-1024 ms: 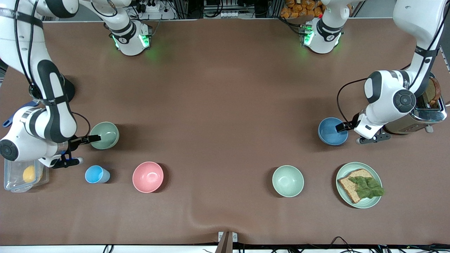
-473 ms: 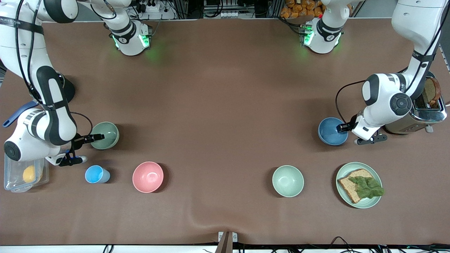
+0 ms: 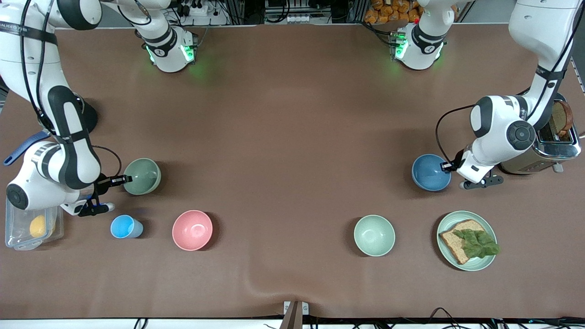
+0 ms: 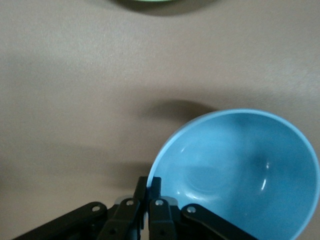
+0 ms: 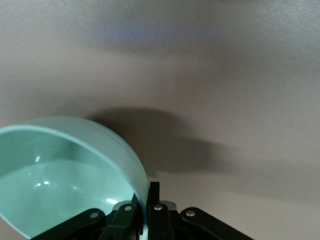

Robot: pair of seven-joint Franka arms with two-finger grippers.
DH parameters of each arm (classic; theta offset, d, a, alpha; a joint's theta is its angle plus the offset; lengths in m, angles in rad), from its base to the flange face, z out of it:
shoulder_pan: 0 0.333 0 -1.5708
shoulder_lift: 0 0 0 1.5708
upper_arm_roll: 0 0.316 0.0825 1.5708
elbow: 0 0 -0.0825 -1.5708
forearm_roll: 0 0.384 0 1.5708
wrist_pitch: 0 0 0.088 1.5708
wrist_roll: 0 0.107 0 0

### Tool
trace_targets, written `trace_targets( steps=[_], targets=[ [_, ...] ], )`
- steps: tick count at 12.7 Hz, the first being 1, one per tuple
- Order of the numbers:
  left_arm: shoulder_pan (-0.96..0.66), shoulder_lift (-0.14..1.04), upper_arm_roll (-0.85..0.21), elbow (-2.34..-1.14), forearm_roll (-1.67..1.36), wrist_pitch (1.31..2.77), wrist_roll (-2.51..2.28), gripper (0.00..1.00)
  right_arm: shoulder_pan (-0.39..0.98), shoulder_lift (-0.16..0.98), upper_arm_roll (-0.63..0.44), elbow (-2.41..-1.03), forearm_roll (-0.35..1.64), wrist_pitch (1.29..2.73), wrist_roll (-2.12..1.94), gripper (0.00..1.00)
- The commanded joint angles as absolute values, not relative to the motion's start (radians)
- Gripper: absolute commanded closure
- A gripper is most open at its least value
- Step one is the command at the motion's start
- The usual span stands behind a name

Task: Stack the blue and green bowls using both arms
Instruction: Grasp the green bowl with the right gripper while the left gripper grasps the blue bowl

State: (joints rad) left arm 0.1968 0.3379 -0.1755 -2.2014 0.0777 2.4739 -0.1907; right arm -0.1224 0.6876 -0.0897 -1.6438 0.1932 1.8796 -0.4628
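- Front view: the right gripper (image 3: 124, 180) is pinched on the rim of the green bowl (image 3: 142, 176) at the right arm's end of the table; the sky-blue cup (image 3: 125, 226) and pink bowl (image 3: 192, 230) lie nearer the camera.
- Front view: the left gripper (image 3: 445, 167) is clamped on the rim of the blue bowl (image 3: 430, 172) at the left arm's end, beside the toaster (image 3: 555, 141). The two bowls are well apart.
- Left wrist view: fingers (image 4: 154, 186) straddle the blue bowl's (image 4: 240, 170) wall, one inside, one outside; the bowl looks tilted.
- Right wrist view: same rim pinch on the green bowl (image 5: 65, 170), fingers (image 5: 153, 192) together on the wall, its shadow suggesting it is tipped or raised.
- Handling judgement: both bowls look rigid, light and smooth-walled, so an edge pinch may let them swing or slip; the rim is the only practical hold, and equal sizes should nest snugly.
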Motion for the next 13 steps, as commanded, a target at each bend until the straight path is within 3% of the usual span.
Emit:
trace_targets(
  steps=[1,5,13],
  targets=[
    [0.189,0.315,-0.189,-2.185,0.097,2.468,-0.193,1.0,-0.1,0.661,-0.083,-1.632,0.212,1.832,-0.483,1.0],
    [0.187,0.25,-0.218,-2.094,0.097,2.309,-0.189,1.0,-0.02,0.631,-0.081,-1.556,0.218,1.689,-0.434,1.0],
    [0.187,0.193,-0.31,-1.893,0.086,2.048,-0.215,1.0,0.208,0.618,-0.083,-1.548,0.489,1.755,-0.008,1.0]
  ],
)
